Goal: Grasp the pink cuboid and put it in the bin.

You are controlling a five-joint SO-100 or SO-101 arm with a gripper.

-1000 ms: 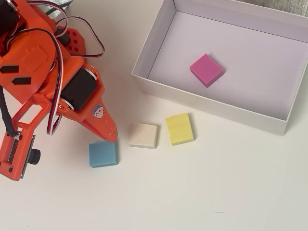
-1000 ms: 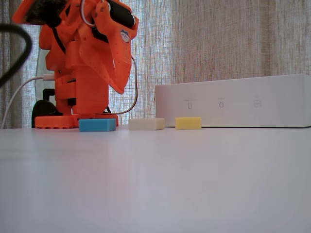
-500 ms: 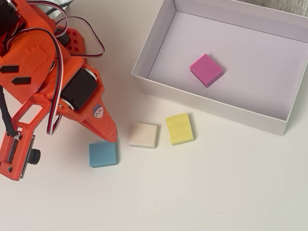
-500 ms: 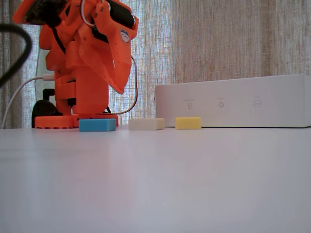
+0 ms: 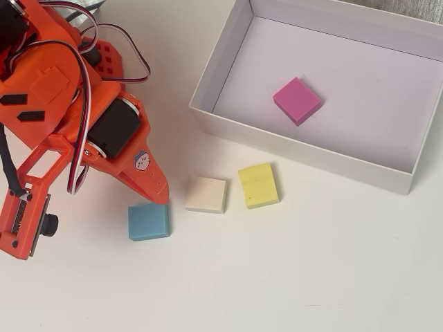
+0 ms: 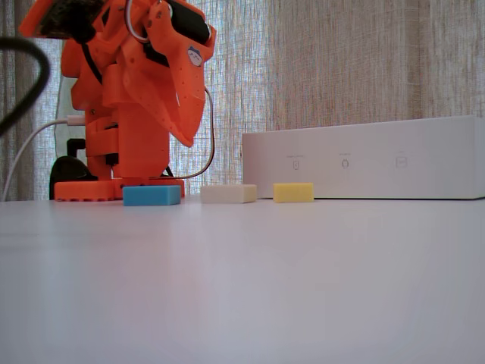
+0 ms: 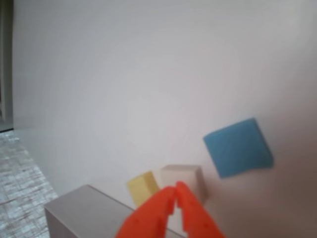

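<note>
My jaws (image 7: 175, 191): closed tip to tip and empty, as the wrist view shows; nothing sits between them.

Pink block (image 5: 297, 100): already lying flat on the floor of the box (image 5: 304, 155), well away from my jaws and clear of the walls. I judge the job as good as done.

Blue block (image 5: 148, 221): on the table (image 5: 291, 277), just beside and below my tips in the overhead view. This is my nearest hazard; dipping or swinging low could shove it or knock it along.

Cream block (image 5: 206, 194): a little further out from my jaws, towards the box. A low sweep that way would clip it after the blue one.

Yellow block (image 5: 258, 185): beyond the cream one, close to the box's near wall but apart from it. A push on the cream block could run into it.

Box wall: if I reached back over it, I could catch the rim and shift the box, or nudge the pink block about inside.

Wrong pick: with three other blocks close under me, closing on any of them would undo a finished job.

Safest course, I judge: lift clear and stay away from the row.
</note>
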